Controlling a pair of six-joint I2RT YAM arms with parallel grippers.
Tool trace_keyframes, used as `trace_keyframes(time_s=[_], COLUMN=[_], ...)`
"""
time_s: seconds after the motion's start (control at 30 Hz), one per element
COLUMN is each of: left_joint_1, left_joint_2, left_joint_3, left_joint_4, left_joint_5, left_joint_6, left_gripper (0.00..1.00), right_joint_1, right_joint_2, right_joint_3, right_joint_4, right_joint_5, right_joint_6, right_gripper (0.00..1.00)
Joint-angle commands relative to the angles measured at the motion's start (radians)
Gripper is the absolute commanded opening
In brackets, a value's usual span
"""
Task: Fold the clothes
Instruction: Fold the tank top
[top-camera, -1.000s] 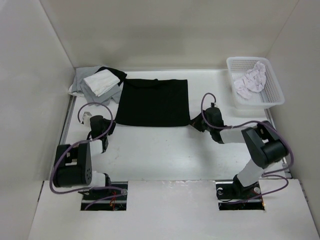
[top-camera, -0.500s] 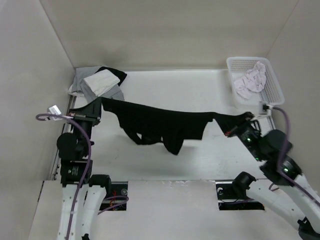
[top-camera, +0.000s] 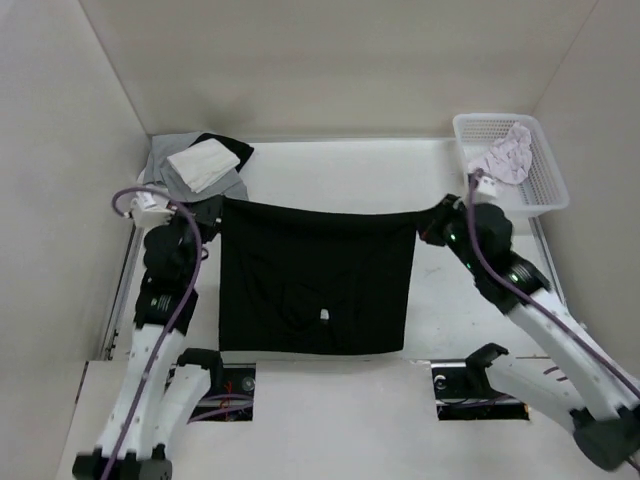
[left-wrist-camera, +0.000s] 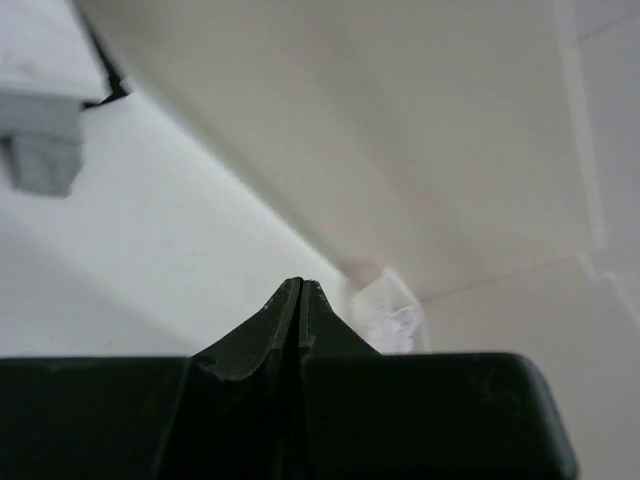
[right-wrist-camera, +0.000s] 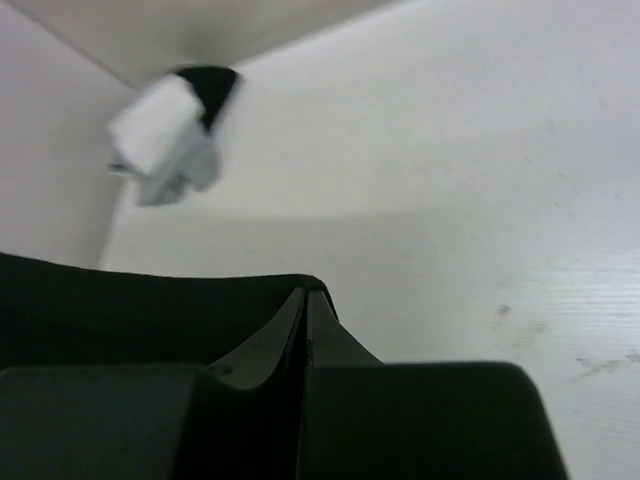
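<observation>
You have the black T-shirt (top-camera: 315, 275) spread mid-frame, hanging between the arms above the white table (top-camera: 330, 170). The left gripper (top-camera: 207, 213) and right gripper (top-camera: 432, 222) each pinch tight on an upper corner. Plain white walls (top-camera: 330, 70) box it in, with a garment pile (top-camera: 195, 165) upper left and a basket (top-camera: 487, 118) upper right.

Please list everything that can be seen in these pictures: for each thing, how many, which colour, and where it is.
black T-shirt: one, black, held spread by its upper corners between the two grippers.
label: one, white, small, on the lower middle of the shirt.
pile of garments: one, grey, white and black, far left corner of the table.
basket: one, white mesh, far right corner.
patterned garment: one, white-pinkish, inside the basket.
table: one, white.
left gripper: one, black, shut on the shirt's left corner.
right gripper: one, black, shut on the shirt's right corner.
</observation>
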Motion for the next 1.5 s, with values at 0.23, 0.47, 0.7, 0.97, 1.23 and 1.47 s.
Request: trace_keyframes(time_s=[0.23, 0.47, 0.7, 0.97, 1.23, 1.47], left_joint_1=[0.014, 0.023, 0.011, 0.041, 0.072, 0.089], left_joint_2=[0.886, 1.164, 0.961, 0.721, 0.577, 0.557], left_joint_3=[0.219, 0.514, 0.173, -0.199, -0.323, -0.426], left_joint_4=[0.404, 0.324, 0.479, 0.599, 0.576, 0.574], left_joint_5=[-0.137, -0.085, -0.085, -0.039, 0.045, 0.093], left_joint_6=[0.024, 0.061, 0.02, -0.052, -0.026, -0.009], left_gripper=[0.0, 0.0, 0.0, 0.0, 0.0, 0.02], right_joint_1=[-0.361, -0.416, -0.415, -0.351, -0.176, -0.082], right_joint_2=[0.891, 1.079, 0.848, 0.572, 0.404, 0.407], right_joint_3=[0.314, 0.555, 0.21, -0.178, -0.419, -0.556], right_joint_4=[0.349, 0.251, 0.398, 0.53, 0.524, 0.53], right_joint_5=[-0.425, -0.443, -0.403, -0.344, -0.216, -0.129], right_joint_6=[0.074, 0.061, 0.078, 0.118, 0.156, 0.264], right_gripper=[0.01, 0.01, 0.01, 0.0, 0.01, 0.01])
